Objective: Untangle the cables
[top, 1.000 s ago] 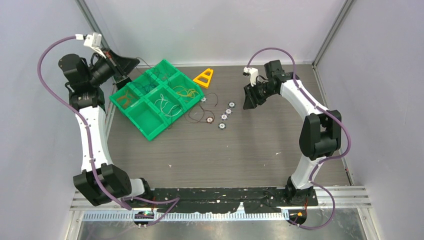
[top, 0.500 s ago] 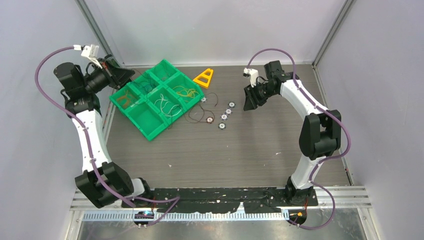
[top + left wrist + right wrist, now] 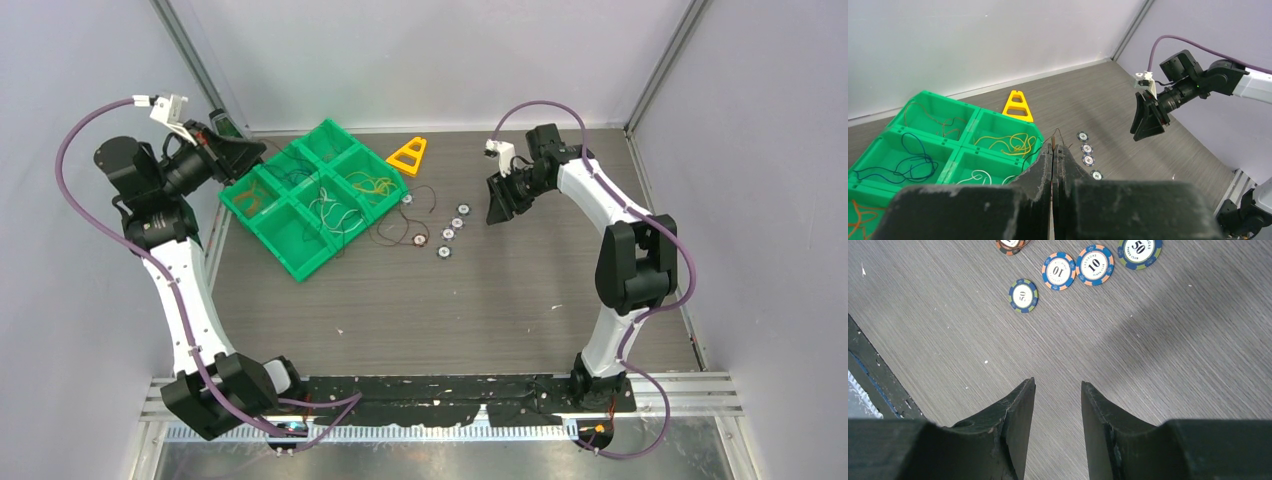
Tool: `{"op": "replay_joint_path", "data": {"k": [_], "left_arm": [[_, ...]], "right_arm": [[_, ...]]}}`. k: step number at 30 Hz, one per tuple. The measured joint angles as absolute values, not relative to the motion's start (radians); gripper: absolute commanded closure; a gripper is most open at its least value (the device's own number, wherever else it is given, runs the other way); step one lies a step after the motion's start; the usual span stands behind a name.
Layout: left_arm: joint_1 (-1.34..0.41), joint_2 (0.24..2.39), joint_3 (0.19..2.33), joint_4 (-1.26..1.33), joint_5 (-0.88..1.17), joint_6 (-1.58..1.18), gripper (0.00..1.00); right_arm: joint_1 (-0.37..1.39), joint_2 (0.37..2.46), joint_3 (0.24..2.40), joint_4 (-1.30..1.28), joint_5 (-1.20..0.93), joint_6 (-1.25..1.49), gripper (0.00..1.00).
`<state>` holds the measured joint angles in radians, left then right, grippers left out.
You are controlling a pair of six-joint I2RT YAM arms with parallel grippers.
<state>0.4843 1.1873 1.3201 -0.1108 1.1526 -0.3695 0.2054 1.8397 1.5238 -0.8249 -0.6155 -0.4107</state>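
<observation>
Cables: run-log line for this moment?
cables: mostly in green tray | left jaws: shut on brown cable | right jaws: open, empty, near poker chips

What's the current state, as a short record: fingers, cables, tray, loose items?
left fingers: shut, beside far-left edge of green plastic compartment tray; pinched wire unclear
right fingers: open, empty, over table near round poker chips
cables: thin coloured wires, mostly in tray compartments; dark brown loop on table beside tray
other: yellow triangular plastic frame behind tray

Pale lavender walls [image 3: 430,60] enclosed the dark grey wood-grain desk [image 3: 450,300] on three sides, metal posts [image 3: 661,60] at its far corners.
</observation>
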Motion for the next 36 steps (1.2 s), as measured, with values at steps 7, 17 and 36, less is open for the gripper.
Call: {"op": "replay_joint_path", "data": {"k": [7, 17, 36], "left_arm": [[0.505, 1.196, 1.295, -0.150, 1.109, -0.297, 1.00], [0.543, 1.341, 1.295, -0.432, 0.887, 0.176, 1.00], [0.334, 1.517, 1.272, -0.714, 0.490, 0.567, 1.00]], "right_arm": [[0.205, 1.840, 1.524, -0.826, -0.616, -0.408, 0.55], [0.205, 1.840, 1.524, -0.840, -0.616, -0.409, 0.55], [0.205, 1.840, 1.524, -0.854, -0.615, -0.412, 0.55]]}}
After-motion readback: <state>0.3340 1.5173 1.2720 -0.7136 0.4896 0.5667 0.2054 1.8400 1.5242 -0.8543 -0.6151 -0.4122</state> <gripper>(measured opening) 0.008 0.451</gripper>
